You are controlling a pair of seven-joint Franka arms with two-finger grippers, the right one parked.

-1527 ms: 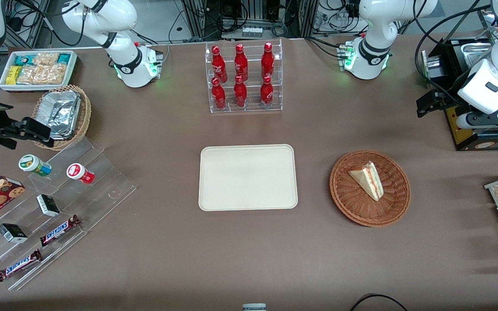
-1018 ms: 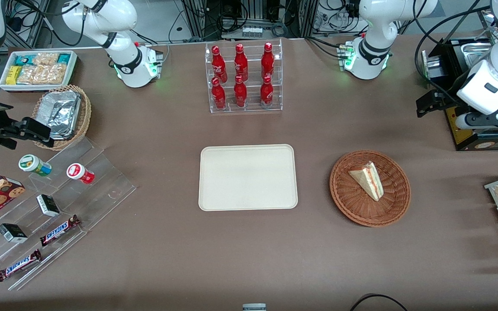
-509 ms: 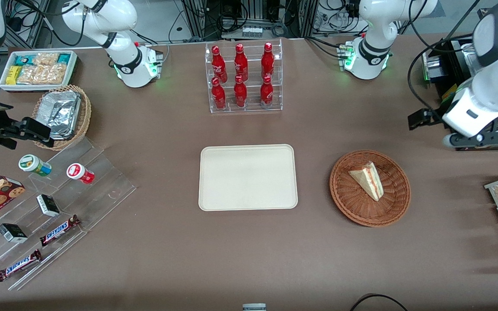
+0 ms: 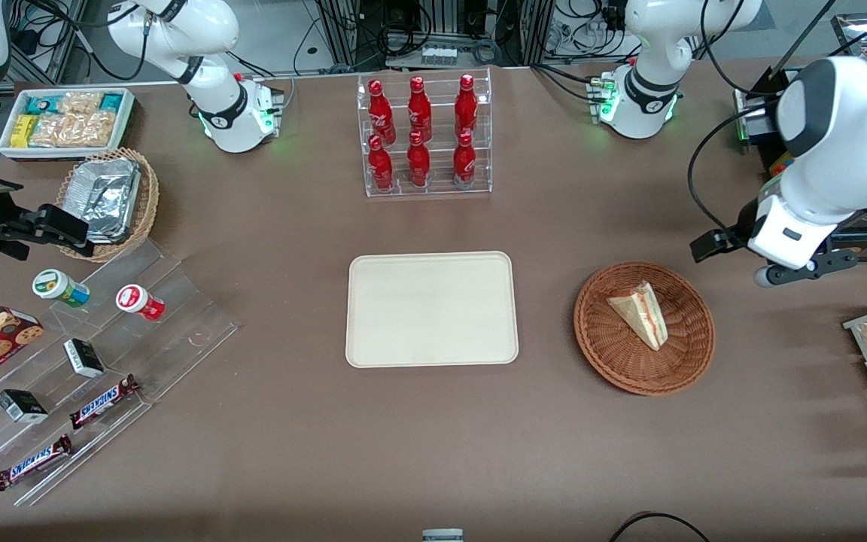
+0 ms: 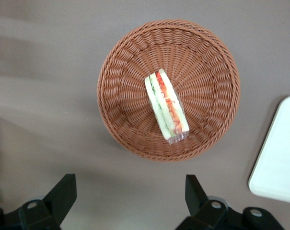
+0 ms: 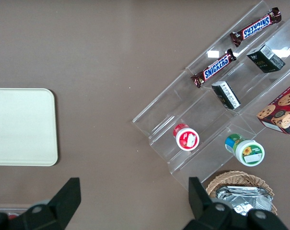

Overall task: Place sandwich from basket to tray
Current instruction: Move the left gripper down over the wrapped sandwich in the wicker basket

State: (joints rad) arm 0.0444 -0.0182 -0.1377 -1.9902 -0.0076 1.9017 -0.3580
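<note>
Sandwich [image 5: 166, 106]: wrapped wedge, lying mid-basket [image 5: 209, 62]. Gripper [image 5: 129, 196]: fingers spread wide, empty, high beside basket, apart from it. Risk: slick wrap slipping; fingertips snagging wicker. Tray [image 4: 431, 309]: near basket.

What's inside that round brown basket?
The basket holds one wrapped sandwich, resting on its side. Whatever lies under it is hidden. The open gripper hovers above, empty, off the basket's rim.

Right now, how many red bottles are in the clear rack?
6: three red bottles on the upper tier and three on the lower, farther from the camera than the tray. The gripper hovers open by the basket.
</note>
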